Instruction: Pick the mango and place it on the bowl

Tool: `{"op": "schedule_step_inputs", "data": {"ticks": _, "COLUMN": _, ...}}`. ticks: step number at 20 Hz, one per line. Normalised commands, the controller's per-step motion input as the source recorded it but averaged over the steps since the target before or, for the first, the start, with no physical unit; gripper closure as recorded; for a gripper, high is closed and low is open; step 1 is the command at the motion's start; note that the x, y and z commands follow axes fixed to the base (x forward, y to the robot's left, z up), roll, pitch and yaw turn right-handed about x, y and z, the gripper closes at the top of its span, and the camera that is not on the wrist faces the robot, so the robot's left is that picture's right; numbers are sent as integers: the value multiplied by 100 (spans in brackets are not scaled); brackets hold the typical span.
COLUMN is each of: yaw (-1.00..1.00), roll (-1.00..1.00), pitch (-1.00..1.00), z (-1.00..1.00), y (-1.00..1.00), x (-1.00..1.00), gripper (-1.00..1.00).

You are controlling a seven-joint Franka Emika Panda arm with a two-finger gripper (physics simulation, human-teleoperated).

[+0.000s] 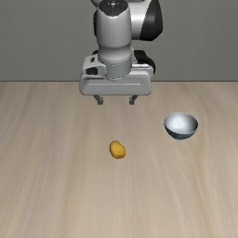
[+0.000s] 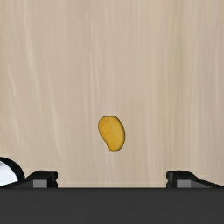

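Wood-grain counter (image 1: pixel 46 186). Bowl (image 1: pixel 181 125) stands upright on it, empty (silvery, pale inside). Mango (image 1: pixel 117 150) lies on bare counter, well apart from the bowl, toward the exterior view's left. Gripper (image 1: pixel 115 100) hangs above the counter, pointing down, fingers spread wide, holding nothing.

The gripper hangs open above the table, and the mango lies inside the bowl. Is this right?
Not entirely. The mango lies on the table, apart from the bowl, as the exterior view shows. The gripper does hang open above the table.
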Motion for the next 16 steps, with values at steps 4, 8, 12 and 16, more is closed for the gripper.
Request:
{"op": "schedule_step_inputs", "data": {"ticks": 4, "yaw": 0, "roll": 0, "pitch": 0, "z": -100, "y": 0, "x": 0, "gripper": -100}}
{"op": "schedule_step_inputs", "data": {"ticks": 8, "yaw": 0, "roll": 0, "pitch": 0, "z": -100, "y": 0, "x": 0, "gripper": -100}}
{"op": "schedule_step_inputs", "data": {"ticks": 12, "yaw": 0, "roll": 0, "pitch": 0, "z": -100, "y": 0, "x": 0, "gripper": -100}}
{"op": "schedule_step_inputs", "data": {"ticks": 16, "yaw": 0, "roll": 0, "pitch": 0, "z": -100, "y": 0, "x": 0, "gripper": -100}}
